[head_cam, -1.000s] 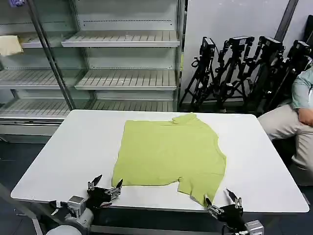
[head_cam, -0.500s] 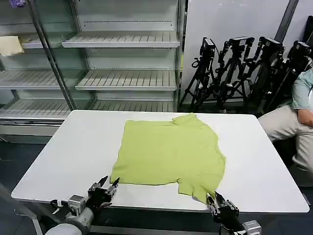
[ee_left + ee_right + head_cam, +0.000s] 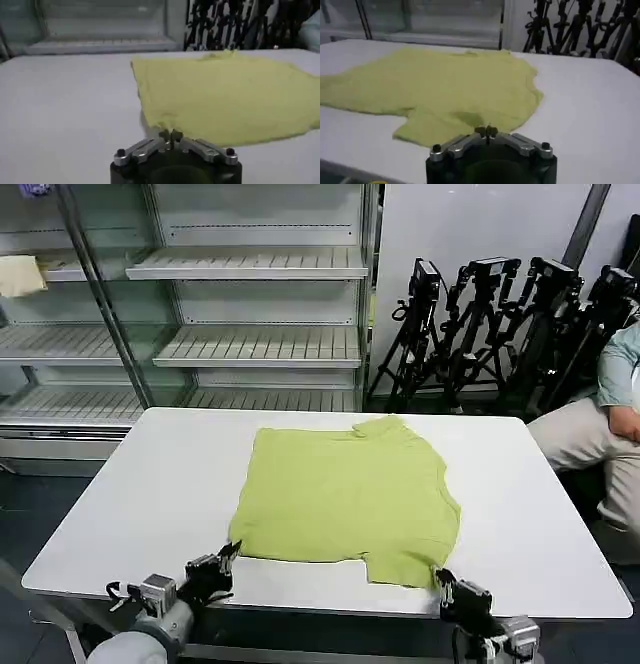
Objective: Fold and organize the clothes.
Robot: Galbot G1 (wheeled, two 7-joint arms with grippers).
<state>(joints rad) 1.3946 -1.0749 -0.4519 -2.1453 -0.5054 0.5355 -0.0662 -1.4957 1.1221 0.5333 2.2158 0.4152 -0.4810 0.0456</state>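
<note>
The lime T-shirt [image 3: 345,494] lies flat near the middle of the white bench [image 3: 150,484], spread out unfolded. Its neck end points to the right, its hem runs along the left side, and its long axis runs from left to right. From the head view, a sleeve juts from the shirt's near right corner, and the other sleeve stands out at the far edge. The left tool [image 3: 226,557] sits at the shirt's near left corner, on the bench edge; the right tool [image 3: 441,579] sits at the tip of the near right sleeve. The left wrist view gives what the head view cannot: the left tool [image 3: 170,135] has its fingertips pressed together, just at the shirt's [image 3: 225,95] nearest corner, though whether fabric is caught between them cannot be told. The right wrist view shows the right tool [image 3: 486,131] likewise with tips closed together, at the sleeve flap of the shirt [image 3: 445,90], with the same doubt about a pinch of cloth. Tripods [image 3: 500,324] stand beyond the bench, right of the shirt.
</note>
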